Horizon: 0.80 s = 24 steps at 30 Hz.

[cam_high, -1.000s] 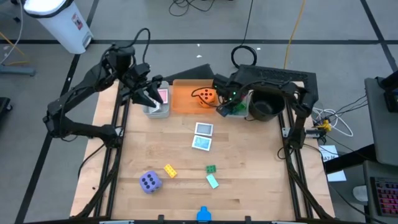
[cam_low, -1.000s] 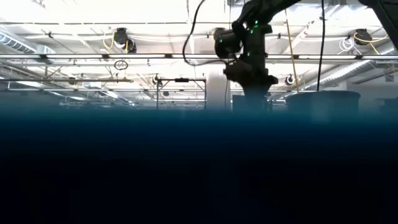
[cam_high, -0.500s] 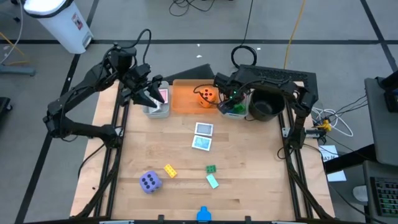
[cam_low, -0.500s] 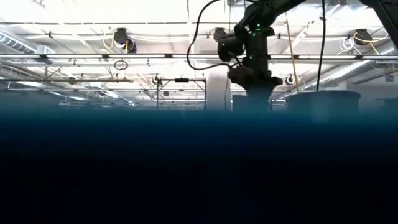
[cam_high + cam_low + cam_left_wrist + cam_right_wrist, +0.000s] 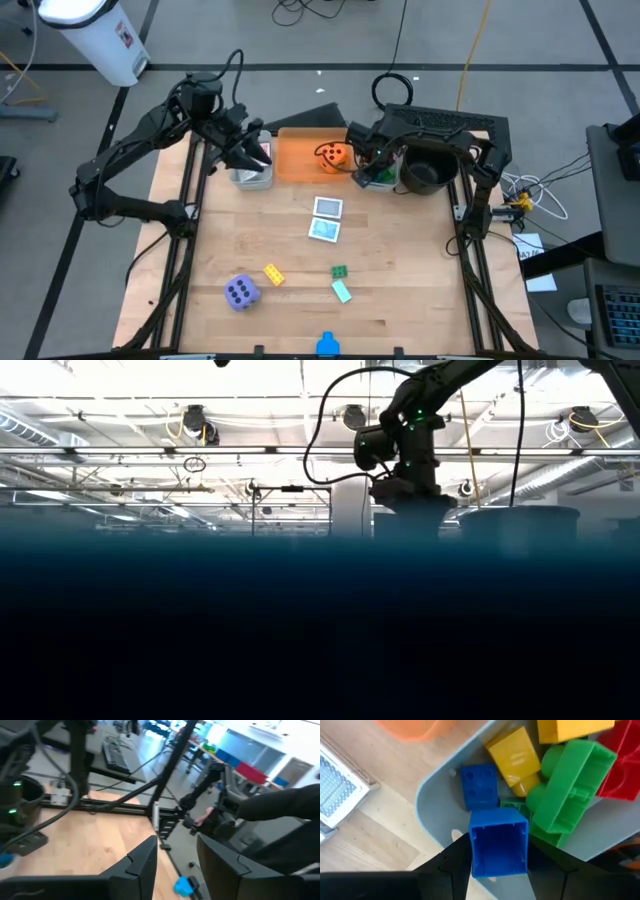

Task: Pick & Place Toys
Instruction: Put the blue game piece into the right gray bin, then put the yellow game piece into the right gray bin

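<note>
The right hand (image 5: 497, 865) pinches a blue brick (image 5: 498, 841) over the grey bin (image 5: 432, 795) of bricks, upper right of centre in the high view. The left hand (image 5: 247, 152), fingers spread and empty, hovers at the small bin (image 5: 252, 178) upper left. The purple die (image 5: 241, 292) sits lower left on the worktop (image 5: 400, 240).

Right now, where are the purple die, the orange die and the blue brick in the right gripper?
purple die (image 5: 241, 292), high view, top face.
orange die (image 5: 333, 155), high view, top face.
blue brick (image 5: 498, 842), right wrist view, open underside.
</note>
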{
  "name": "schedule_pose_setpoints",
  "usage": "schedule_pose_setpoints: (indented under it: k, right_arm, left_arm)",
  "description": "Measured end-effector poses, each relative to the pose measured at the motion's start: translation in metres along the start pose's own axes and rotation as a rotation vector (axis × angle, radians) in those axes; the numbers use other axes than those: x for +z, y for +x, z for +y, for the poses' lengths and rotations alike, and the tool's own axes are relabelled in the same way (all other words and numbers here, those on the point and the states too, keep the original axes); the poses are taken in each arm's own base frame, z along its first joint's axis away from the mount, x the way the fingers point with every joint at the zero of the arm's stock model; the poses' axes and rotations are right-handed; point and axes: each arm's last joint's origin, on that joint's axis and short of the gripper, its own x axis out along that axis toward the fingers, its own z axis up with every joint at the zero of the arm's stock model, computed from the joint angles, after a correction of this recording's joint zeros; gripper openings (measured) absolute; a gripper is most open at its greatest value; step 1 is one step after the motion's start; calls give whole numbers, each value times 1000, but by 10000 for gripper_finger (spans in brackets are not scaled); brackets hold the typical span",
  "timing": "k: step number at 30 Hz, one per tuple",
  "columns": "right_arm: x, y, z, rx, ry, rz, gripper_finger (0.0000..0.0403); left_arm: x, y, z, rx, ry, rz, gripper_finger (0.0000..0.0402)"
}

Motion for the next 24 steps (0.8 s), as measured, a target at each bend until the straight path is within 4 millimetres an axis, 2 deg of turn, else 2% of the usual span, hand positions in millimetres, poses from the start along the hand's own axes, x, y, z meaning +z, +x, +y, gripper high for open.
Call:
schedule_pose_setpoints:
  k: [4,10,16,21,24]
  right_arm:
    - [2,0,-1,4,-6,-13,158]
    - [3,0,-2,6,-33,-19,186]
    - [7,-5,-8,26,36,-25,210]
    - [20,-23,-7,243,81,-81,214]
    - [28,-42,1,391,103,-214,213]
  left_arm:
    - [0,3,1,77,-3,2,141]
    - [0,6,1,144,-8,4,141]
    - [-4,6,2,187,-26,25,140]
    - [-11,5,5,290,-73,75,141]
    - [-13,4,7,372,-83,87,141]
